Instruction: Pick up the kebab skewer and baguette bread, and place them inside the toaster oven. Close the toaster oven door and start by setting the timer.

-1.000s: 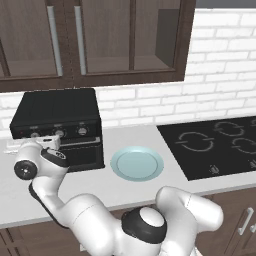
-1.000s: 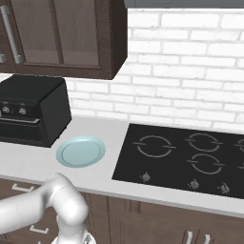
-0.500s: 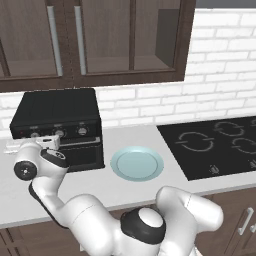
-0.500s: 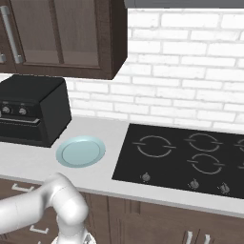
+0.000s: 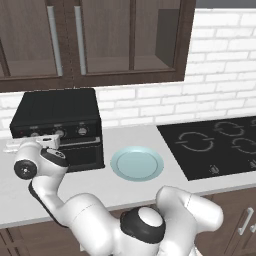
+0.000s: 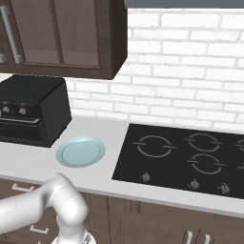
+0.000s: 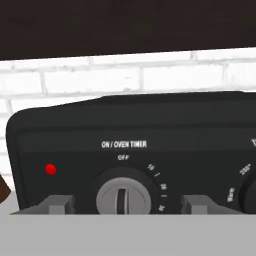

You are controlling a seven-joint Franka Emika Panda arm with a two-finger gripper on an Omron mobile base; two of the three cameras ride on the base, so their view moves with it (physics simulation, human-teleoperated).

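The toaster oven [image 5: 57, 127] sits at the left of the counter [image 5: 130, 187], its door [image 5: 82, 152] shut. Food is not visible, so loading looks done. Only the timer knob [image 7: 123, 196] remains, its pointer at OFF. The end effector [image 7: 123, 204] straddles that knob, fingers [image 7: 60, 204] apart and not yet touching. The pale blue plate [image 5: 137, 163] lies bare.

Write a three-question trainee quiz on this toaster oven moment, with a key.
1. True or false: the toaster oven door is closed.
2. Which knob sits between the gripper fingertips? A) timer knob B) temperature knob C) cooktop knob
3. Fill in: the pale blue plate lies between the toaster oven and the ____.

Key: 1 true; 2 A; 3 cooktop.
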